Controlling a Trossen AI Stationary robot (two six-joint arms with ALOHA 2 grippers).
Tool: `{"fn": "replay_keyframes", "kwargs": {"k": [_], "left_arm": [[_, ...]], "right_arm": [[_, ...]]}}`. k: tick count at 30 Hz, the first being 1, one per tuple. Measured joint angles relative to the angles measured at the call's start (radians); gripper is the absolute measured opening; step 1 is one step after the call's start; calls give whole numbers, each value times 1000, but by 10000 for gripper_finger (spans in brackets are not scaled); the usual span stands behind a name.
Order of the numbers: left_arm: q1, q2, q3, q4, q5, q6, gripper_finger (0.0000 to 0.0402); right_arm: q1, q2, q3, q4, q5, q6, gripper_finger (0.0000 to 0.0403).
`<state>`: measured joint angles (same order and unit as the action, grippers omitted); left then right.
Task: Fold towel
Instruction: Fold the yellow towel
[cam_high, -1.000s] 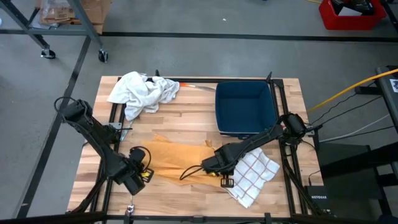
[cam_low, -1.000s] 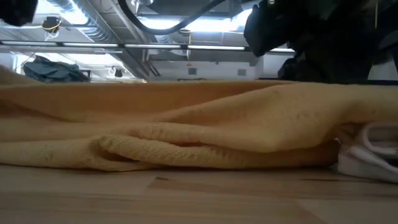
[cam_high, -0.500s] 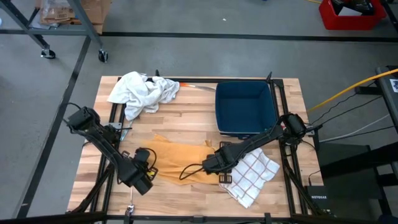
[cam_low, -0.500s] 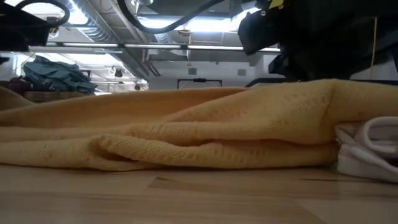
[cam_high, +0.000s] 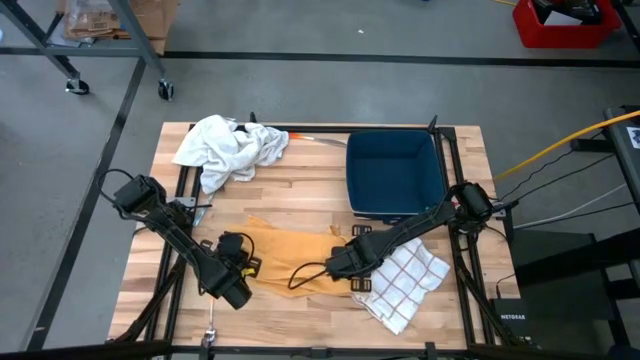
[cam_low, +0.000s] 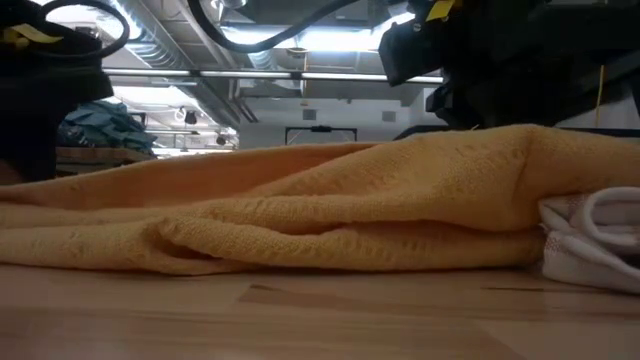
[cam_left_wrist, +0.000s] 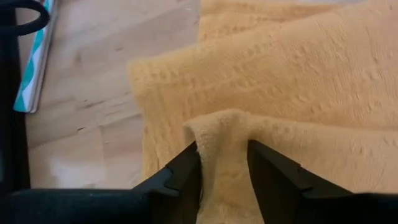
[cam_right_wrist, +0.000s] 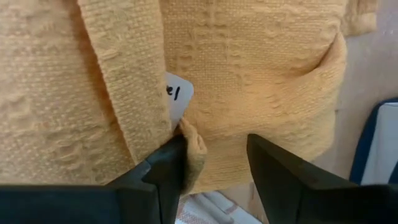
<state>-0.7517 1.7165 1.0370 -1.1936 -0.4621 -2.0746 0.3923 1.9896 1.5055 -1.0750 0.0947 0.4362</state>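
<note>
The yellow towel lies bunched near the table's front edge, between both grippers. The left gripper stands spread with a raised fold of towel between its fingers. The right gripper is spread too, a towel edge beside one finger; a white label there shows dark marks too cropped to read.

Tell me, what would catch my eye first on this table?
Probably the rumpled mustard-yellow woven towel at the wooden table's front middle, with the left gripper and right gripper at its two ends. Behind it sit a crumpled white cloth at the back left and a dark blue rectangular bin at the back right.
</note>
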Motion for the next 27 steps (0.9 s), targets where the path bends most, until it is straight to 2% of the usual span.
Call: {"fn": "replay_keyframes", "kwargs": {"k": [3, 7, 13, 17, 21, 27], "left_arm": [[0, -12, 0, -1, -27, -9, 115], [0, -50, 0, 0, -112, -11, 110], [0, -132, 0, -3, -200, 152, 110], [0, -173, 0, -13, -202, 283, 111], [0, -178, 0, -46, -191, 316, 111], [0, -177, 0, -93, -38, 461, 111]], "right_arm": [[0, 0, 0, 1, 2, 0, 177], [0, 0, 0, 1, 2, 0, 177], [0, 0, 0, 2, 1, 0, 177], [0, 0, 0, 2, 0, 0, 177], [0, 0, 0, 3, 0, 0, 177], [0, 0, 0, 3, -8, 0, 177]]}}
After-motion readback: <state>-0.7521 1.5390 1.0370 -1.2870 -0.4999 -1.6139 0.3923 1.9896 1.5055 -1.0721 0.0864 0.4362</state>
